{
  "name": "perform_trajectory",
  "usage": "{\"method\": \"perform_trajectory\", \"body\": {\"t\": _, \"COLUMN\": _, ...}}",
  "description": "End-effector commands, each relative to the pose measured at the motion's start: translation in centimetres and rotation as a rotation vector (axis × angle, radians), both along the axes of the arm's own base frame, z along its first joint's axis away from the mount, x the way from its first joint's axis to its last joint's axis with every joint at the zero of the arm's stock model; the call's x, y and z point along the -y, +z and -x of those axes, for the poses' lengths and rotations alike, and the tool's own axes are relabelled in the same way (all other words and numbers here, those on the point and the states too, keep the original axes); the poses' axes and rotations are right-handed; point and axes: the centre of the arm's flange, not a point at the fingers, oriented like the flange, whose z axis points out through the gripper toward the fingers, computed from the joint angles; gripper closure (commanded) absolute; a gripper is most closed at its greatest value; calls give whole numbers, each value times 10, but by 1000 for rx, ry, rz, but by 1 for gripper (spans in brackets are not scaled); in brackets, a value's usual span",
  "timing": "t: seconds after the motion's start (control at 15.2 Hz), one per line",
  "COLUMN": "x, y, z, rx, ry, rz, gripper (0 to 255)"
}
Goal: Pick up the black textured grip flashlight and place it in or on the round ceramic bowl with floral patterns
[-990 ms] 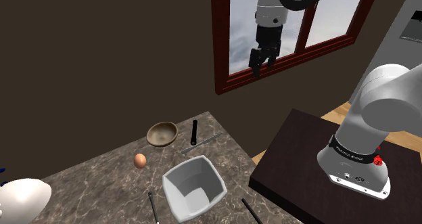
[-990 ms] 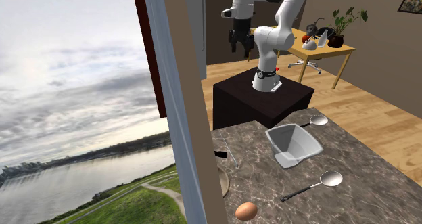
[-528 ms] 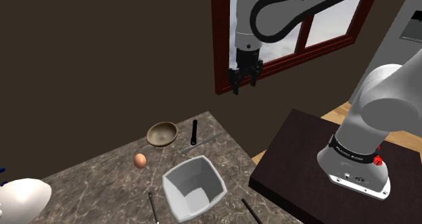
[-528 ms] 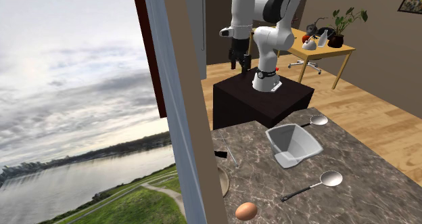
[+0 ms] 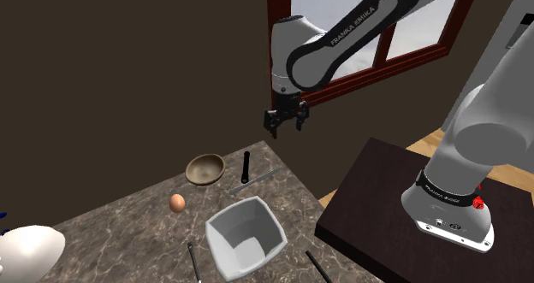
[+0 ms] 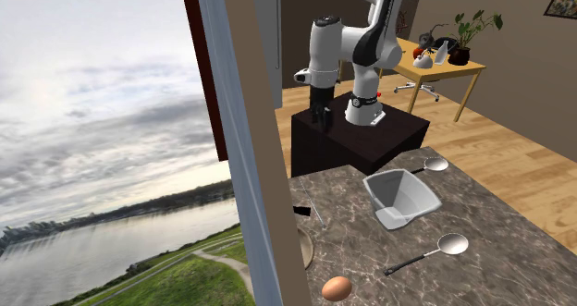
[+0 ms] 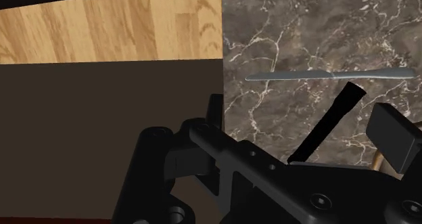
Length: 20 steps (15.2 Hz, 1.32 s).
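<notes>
A slim black flashlight lies on the marble table beside a round brown bowl, which sits just to its left in the shoulder view. My gripper hangs open and holds nothing, well above the table's far corner, up and to the right of the flashlight. In the wrist view the flashlight lies slanted between my spread fingers, far below them. In the second exterior view the gripper hangs beside the dark stand, and only the flashlight's end and the bowl's edge peek past the wall.
A table knife lies just in front of the flashlight. A white square tub, a brown egg and two long-handled spoons share the marble table. The dark stand is on the right, the window wall behind.
The gripper has come down from in front of the window and swung toward the shoulder view's left, closer to the table's far corner. It stays open. Nothing on the table has moved.
</notes>
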Motion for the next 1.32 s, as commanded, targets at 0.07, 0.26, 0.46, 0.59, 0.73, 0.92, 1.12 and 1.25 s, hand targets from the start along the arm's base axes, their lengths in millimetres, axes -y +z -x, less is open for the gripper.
{"method": "perform_trajectory", "body": {"t": 0.07, "x": -14, "y": -29, "z": -23, "rx": 2, "ry": -66, "rz": 1, "gripper": 0}}
{"method": "perform_trajectory", "body": {"t": 0.26, "x": -25, "y": -59, "z": -47, "rx": 3, "ry": -130, "rz": 2, "gripper": 0}}
{"method": "perform_trajectory", "body": {"t": 0.46, "x": -34, "y": -88, "z": -72, "rx": 4, "ry": -193, "rz": 4, "gripper": 0}}
{"method": "perform_trajectory", "body": {"t": 0.59, "x": -39, "y": -107, "z": -89, "rx": 5, "ry": -236, "rz": 6, "gripper": 0}}
{"method": "perform_trajectory", "body": {"t": 0.73, "x": -43, "y": -127, "z": -106, "rx": 5, "ry": -278, "rz": 7, "gripper": 0}}
{"method": "perform_trajectory", "body": {"t": 0.92, "x": -48, "y": -156, "z": -132, "rx": 6, "ry": -341, "rz": 9, "gripper": 0}}
{"method": "perform_trajectory", "body": {"t": 1.12, "x": -51, "y": -186, "z": -159, "rx": 7, "ry": -405, "rz": 11, "gripper": 0}}
{"method": "perform_trajectory", "body": {"t": 1.25, "x": -52, "y": -201, "z": -173, "rx": 8, "ry": -438, "rz": 12, "gripper": 0}}
